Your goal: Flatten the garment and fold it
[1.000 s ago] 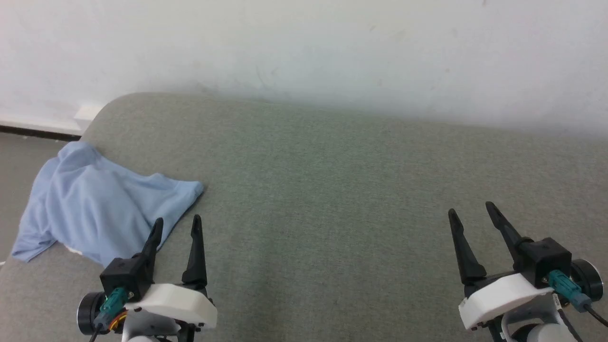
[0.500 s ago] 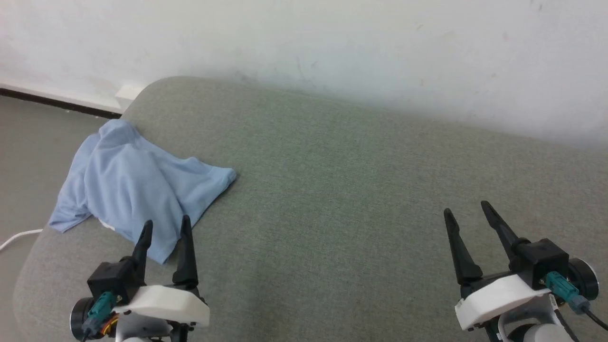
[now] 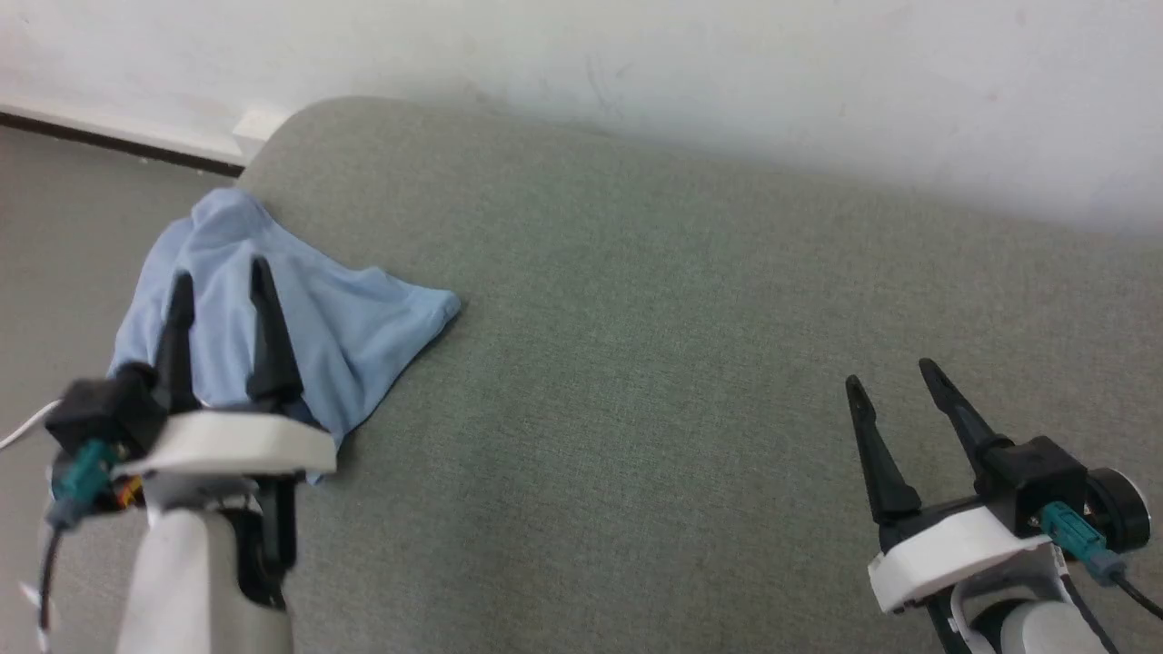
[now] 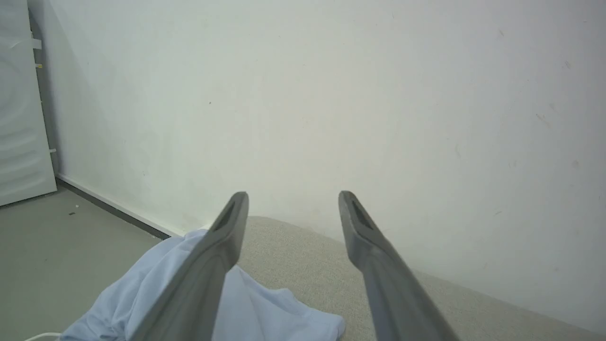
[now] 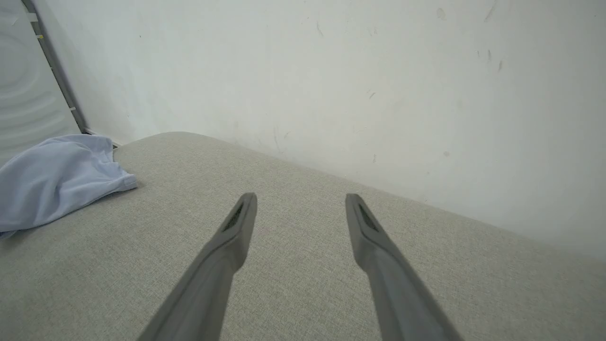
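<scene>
The white wall (image 3: 727, 64) runs behind everything, and below it lies the grey-green padded surface (image 3: 654, 363) I work on; the garment (image 3: 363, 318) sits crumpled at that surface's left end, one side spilling over the rounded edge towards the floor (image 3: 64, 209); my left gripper (image 3: 221, 271) hangs over the heap with its fingers spread and nothing between them, and my right gripper (image 3: 889, 372) is well apart over bare padding, likewise spread and empty; the step, as I judge it, is the first pinch, so I should lower the left fingers onto a single outer edge rather than the bunched middle, take one layer only, and draw the cloth towards the centre, where both arms can reach to spread it; the head view gives me the heap's outline and a thin white cable (image 3: 23, 429) by the edge; the right wrist view gives its low side profile, a corner resting flat on the padding; the left wrist view adds a pale panel (image 4: 19, 118) beside the wall; which face of the cloth is up I cannot tell
</scene>
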{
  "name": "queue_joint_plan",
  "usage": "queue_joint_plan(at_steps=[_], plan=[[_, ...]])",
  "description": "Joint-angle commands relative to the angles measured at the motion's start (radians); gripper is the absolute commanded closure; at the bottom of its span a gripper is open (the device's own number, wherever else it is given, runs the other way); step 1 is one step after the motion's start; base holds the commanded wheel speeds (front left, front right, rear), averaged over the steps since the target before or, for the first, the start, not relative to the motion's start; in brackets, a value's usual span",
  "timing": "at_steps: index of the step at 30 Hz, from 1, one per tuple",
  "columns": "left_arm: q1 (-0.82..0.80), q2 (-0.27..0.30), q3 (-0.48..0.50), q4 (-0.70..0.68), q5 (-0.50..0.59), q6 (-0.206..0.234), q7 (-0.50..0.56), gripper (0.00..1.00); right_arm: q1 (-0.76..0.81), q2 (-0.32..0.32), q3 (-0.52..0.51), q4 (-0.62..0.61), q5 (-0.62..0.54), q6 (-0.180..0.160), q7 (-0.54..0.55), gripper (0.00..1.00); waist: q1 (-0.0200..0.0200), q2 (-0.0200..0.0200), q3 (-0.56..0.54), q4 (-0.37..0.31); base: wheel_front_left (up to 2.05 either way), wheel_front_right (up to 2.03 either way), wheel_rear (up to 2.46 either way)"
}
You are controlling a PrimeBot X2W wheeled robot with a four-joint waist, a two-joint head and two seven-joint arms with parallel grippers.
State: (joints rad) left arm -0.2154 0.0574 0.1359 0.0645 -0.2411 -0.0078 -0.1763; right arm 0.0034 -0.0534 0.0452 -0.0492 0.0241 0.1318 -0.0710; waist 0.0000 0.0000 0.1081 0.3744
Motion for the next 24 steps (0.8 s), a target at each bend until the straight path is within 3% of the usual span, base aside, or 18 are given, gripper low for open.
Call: queue_joint_plan(at_steps=[1, 8, 11, 12, 13, 19, 24], plan=[[-0.064, 0.021, 0.016, 0.024, -0.008, -0.006, -0.010, 0.00, -0.024, 0.002, 0.007, -0.012, -0.012, -0.001, 0.004, 0.00, 0.0000, 0.0000, 0.048, -0.005, 0.00, 0.00, 0.00], [-0.268, 0.158, 0.025, 0.182, -0.017, -0.031, 0.099, 0.00, -0.071, -0.010, 0.027, -0.031, -0.023, -0.001, 0.018, 0.00, 0.0000, 0.0000, 0.148, -0.041, 0.00, 0.00, 0.00], [-0.308, 0.200, 0.010, 0.258, -0.020, -0.048, 0.174, 0.00, -0.081, -0.018, 0.031, -0.031, -0.022, -0.001, 0.018, 0.00, 0.0000, 0.0000, 0.172, -0.051, 0.00, 0.00, 0.00], [-0.343, 0.233, -0.003, 0.333, -0.033, -0.064, 0.253, 0.00, -0.089, -0.023, 0.036, -0.028, -0.019, -0.001, 0.018, 0.00, 0.0000, 0.0000, 0.193, -0.059, 0.00, 0.00, 0.00], [-0.343, 0.233, -0.003, 0.333, -0.033, -0.064, 0.253, 0.00, -0.089, -0.023, 0.036, -0.028, -0.019, -0.001, 0.018, 0.00, 0.0000, 0.0000, 0.193, -0.059, 0.00, 0.00, 0.00], [-0.397, 0.309, -0.022, 0.530, -0.088, -0.090, 0.485, 0.00, -0.113, -0.033, 0.062, -0.018, -0.008, -0.001, 0.010, 0.00, 0.0000, 0.0000, 0.237, -0.081, 0.00, 0.00, 0.00], [-0.404, 0.336, -0.032, 0.652, -0.136, -0.100, 0.642, 0.00, -0.129, -0.037, 0.071, -0.011, -0.002, -0.001, 0.003, 0.00, 0.0000, 0.0000, 0.260, -0.086, 0.00, 0.00, 0.00]])
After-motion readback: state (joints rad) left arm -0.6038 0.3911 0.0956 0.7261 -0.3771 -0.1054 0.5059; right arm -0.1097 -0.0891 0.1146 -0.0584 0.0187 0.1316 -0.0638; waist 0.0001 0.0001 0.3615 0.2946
